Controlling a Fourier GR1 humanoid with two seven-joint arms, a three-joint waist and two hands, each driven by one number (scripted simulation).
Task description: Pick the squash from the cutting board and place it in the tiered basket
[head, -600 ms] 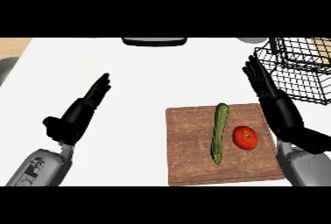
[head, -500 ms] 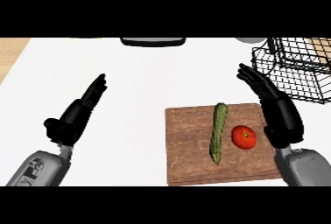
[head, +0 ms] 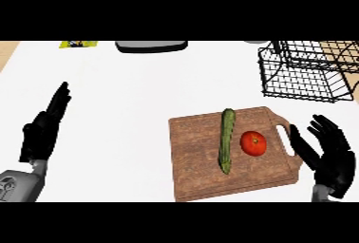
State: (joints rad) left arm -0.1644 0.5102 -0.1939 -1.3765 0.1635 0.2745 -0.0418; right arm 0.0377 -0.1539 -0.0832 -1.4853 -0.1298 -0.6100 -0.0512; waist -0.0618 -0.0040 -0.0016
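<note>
A long green squash (head: 226,140) lies lengthwise on the wooden cutting board (head: 196,166), with a red tomato (head: 254,143) just to its right. The black wire tiered basket (head: 305,71) stands at the back right of the white counter. My right hand (head: 331,159) is open, fingers spread, just off the board's right edge beside its handle slot, touching nothing. At the left edge of the view my left hand (head: 45,130) rests open with fingers pointing up, well away from the board.
A dark grey flat object (head: 151,46) sits at the back centre and a yellow-green item (head: 79,44) at the back left. White counter stretches between my left hand and the board.
The view has shifted, so the board and basket sit differently in the picture. My right hand has drawn back from near the basket to the board's right edge, lower in view. The left hand has moved outward to the left and turned.
</note>
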